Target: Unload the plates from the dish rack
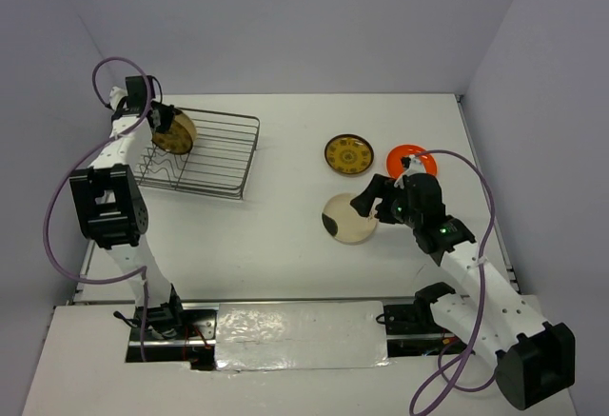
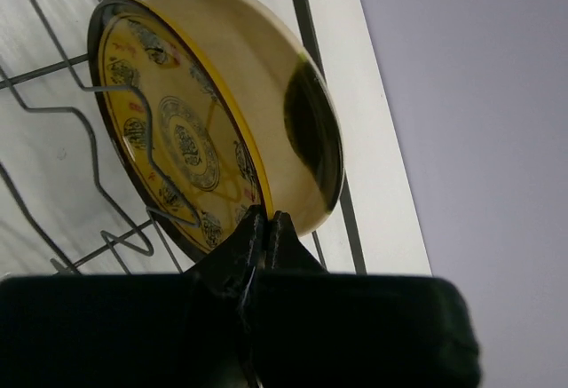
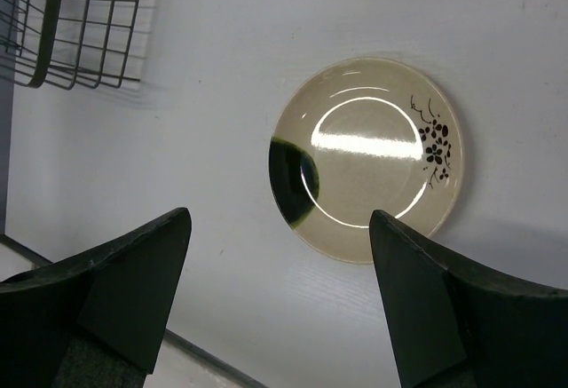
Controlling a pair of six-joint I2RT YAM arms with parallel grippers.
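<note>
Top view over whole table (image 1: pixel 285 149), both wrist views near, sharing dish rack (image 1: pixel 214 154)

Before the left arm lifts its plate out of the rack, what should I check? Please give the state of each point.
1. Left gripper shut on yellow plate rim: ok.
2. Only that plate pinched: cannot tell; the beige plate leans against it.
3. Lift path free: not ok, a dish rack wire crosses its face.
4. Right gripper open, away from the dish rack: ok.
5. Bare table to set down: ok.
</note>
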